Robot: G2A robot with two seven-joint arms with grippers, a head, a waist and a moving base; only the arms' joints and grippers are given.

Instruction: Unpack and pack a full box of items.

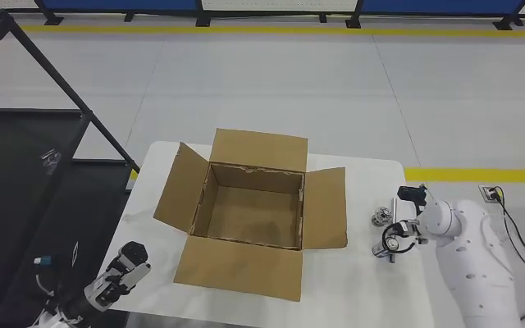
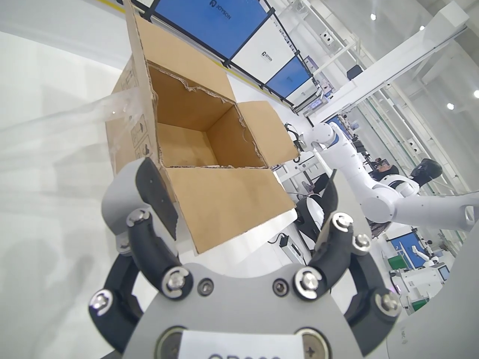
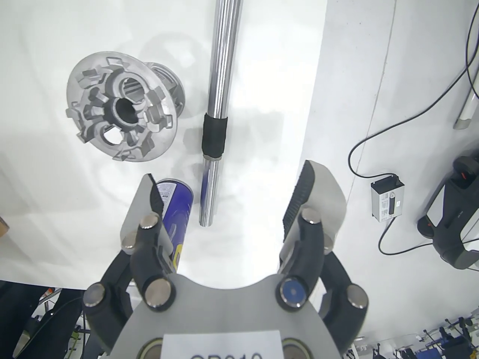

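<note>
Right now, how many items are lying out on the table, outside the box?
3: a metal hub, a chrome rod beside it, and a blue can by the right gripper. The box looks empty. More could be hidden under that arm.

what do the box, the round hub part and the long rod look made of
Box: brown corrugated cardboard, matte; torn fluted edges show. Hub part: probably cast metal, dull grey, grainy surface. Rod: likely polished metal, mirror-bright reflections, with a black matte band, perhaps rubber.

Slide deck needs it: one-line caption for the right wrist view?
Open right gripper above a white table with a metal hub, a chrome rod and a blue can.
</note>
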